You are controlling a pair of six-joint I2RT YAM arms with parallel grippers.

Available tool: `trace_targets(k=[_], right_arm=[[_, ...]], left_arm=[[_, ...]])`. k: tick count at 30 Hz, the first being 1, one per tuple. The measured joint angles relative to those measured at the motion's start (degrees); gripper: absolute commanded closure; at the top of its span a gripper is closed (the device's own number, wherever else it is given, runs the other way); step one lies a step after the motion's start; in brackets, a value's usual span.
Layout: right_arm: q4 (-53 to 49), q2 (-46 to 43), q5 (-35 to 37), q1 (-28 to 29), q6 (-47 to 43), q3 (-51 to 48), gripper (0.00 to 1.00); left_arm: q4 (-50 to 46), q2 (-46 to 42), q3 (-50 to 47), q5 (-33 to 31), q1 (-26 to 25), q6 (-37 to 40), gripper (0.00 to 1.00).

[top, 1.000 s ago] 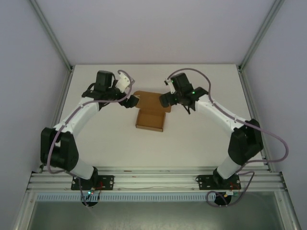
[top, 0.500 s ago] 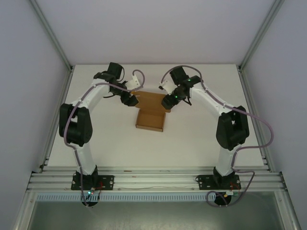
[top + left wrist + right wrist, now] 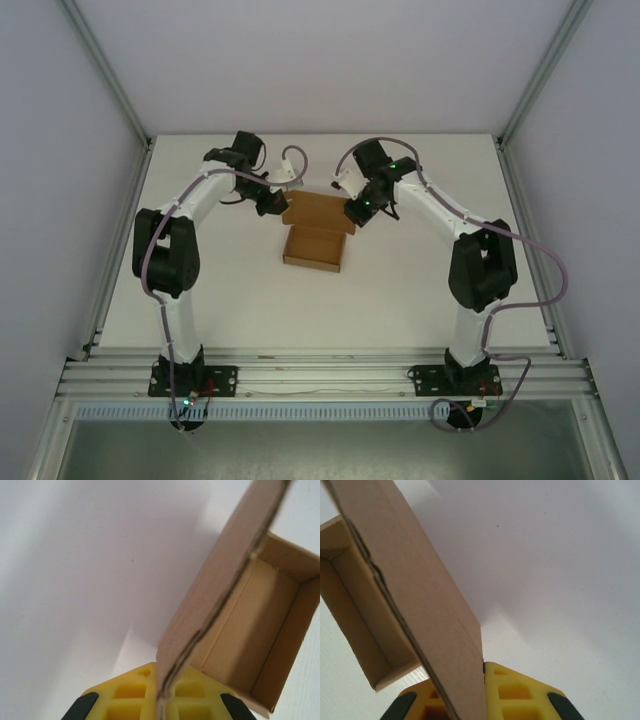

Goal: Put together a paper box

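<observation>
On the white table [image 3: 400, 300], the paper box [image 3: 313, 248] sits near the middle as an open tray, its lid flap rising from the tray's 12 o'clock edge. The left gripper [image 3: 274, 204], at the flap's 10 o'clock corner, and the right gripper [image 3: 352, 212], at its 3 o'clock edge, are each clamped tight on the cardboard, which runs down between the yellow pads [image 3: 120, 710] in both wrist views. A second ago both jaws stood wide with the elbows splayed low; now the elbows stand higher and closer in, and the tray is unmoved.
</observation>
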Motion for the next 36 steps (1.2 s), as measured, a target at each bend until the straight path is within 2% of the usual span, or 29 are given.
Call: trace_targets(k=[5, 9, 13, 20, 25, 32, 36], right_arm=[[3.65, 0.00, 2.84, 0.07, 8.09, 0.02, 0.98], [8.11, -0.02, 7.98, 0.04, 20.46, 0.02, 1.00], [13.16, -0.02, 11.96, 0.28, 32.50, -0.87, 1.00], [18.12, -0.02, 18.97, 4.39, 43.85, -3.65, 1.00], [20.90, -0.02, 24.06, 5.79, 47.78, -4.52, 1.00], [26.62, 0.20, 28.50, 5.81, 50.49, -9.77, 1.00], [31.04, 0.20, 30.12, 6.40, 50.42, -14.29, 1.00]], left_arm=[[10.03, -4.50, -5.70, -7.74, -2.49, -13.11, 1.00], [17.66, -8.74, -10.56, -16.96, -6.43, -26.14, 1.00], [22.40, -8.61, -11.41, -25.16, -9.55, -39.91, 1.00], [28.50, -7.21, -13.20, -29.86, -10.25, -59.82, 1.00], [32.85, -6.88, -14.45, -32.72, -11.10, -65.88, 1.00], [37.59, -5.60, -18.05, -38.69, -14.80, -69.31, 1.00], [41.11, -4.07, -20.37, -39.89, -15.72, -71.67, 1.00]])
